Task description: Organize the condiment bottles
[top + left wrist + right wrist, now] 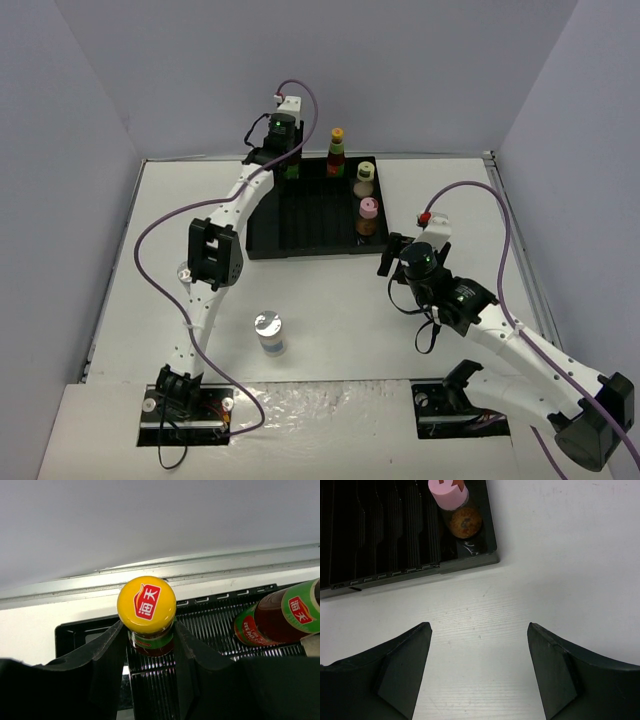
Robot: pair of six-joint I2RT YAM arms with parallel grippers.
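My left gripper (290, 165) is at the back left corner of the black ridged tray (300, 240). In the left wrist view it (149, 630) is shut on the neck of a slim dark red, green-labelled bottle with a yellow cap (146, 605), which stands in the tray (210, 625). The second slim bottle (337, 152) (280, 617) stands to its right. The cream yellow-capped bottle (364, 178) and the pink-capped bottle (368, 215) (449, 492) stand along the tray's right side. A silver-capped jar (268, 332) stands on the table. My right gripper (392, 258) (480, 645) is open and empty over the table.
A small silver cap-like thing (183, 268) shows beside the left arm, mostly hidden. The tray's front right corner (490, 557) lies just ahead of my right gripper. Grey walls close in the table at the back and sides.
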